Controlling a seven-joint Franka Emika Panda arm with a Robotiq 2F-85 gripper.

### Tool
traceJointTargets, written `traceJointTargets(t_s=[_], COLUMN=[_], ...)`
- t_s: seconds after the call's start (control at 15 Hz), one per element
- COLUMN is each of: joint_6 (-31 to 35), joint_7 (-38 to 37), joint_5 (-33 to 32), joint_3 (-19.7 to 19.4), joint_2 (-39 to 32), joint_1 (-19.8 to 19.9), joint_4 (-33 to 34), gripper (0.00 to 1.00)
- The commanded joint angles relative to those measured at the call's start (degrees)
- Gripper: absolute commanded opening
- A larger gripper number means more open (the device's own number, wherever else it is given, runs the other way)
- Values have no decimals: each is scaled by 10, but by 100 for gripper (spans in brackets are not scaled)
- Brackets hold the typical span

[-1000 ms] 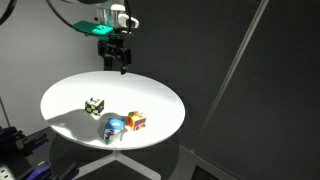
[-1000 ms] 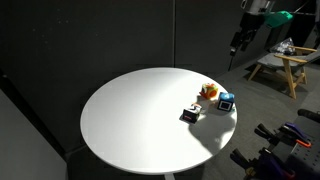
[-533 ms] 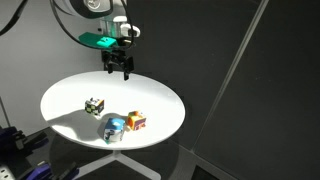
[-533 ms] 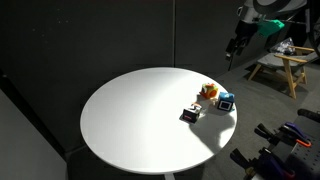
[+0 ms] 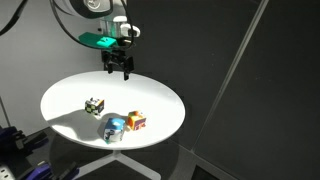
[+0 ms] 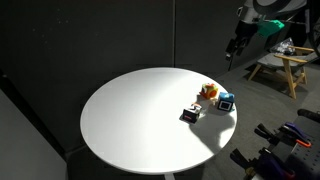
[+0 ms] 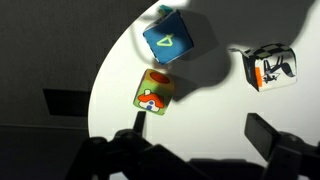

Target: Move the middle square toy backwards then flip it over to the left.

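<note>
Lt-blue/white middle cube toy (image 7: 170, 37) on smooth round tbl (image 5: 75, 92)

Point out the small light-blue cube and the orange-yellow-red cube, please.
small light-blue cube (image 7: 168, 38): wrist view, middle of its upward face.
orange-yellow-red cube (image 7: 153, 92): wrist view, middle of its upward face.

On my screens the arm is built from smooth, rounded white links (image 5: 100, 8) with grey joint sections, seen in both exterior views. A teal-green bracket (image 5: 100, 41) sits at the wrist and shows the same colour in an exterior view (image 6: 268, 30). Below it hangs the black two-fingered gripper (image 5: 119, 72), matt and blocky. A thin dark cable (image 5: 68, 27) loops beside the upper links. In the wrist view I see its dark fingers (image 7: 276, 138) only as blurred, unmarked shapes; screws and labels are too small to tell.
</note>
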State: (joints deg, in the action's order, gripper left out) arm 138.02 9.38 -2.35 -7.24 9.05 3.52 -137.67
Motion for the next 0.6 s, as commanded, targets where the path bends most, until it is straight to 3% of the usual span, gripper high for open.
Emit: traceJointTargets(t_s=[0.0, 0.53], joint_6=[8, 63], joint_7=[16, 59], joint_5=[10, -5], joint_3=[4, 14], joint_2=[-23, -79], joint_1=[1, 2], joint_4=[2, -30], gripper=[100, 100])
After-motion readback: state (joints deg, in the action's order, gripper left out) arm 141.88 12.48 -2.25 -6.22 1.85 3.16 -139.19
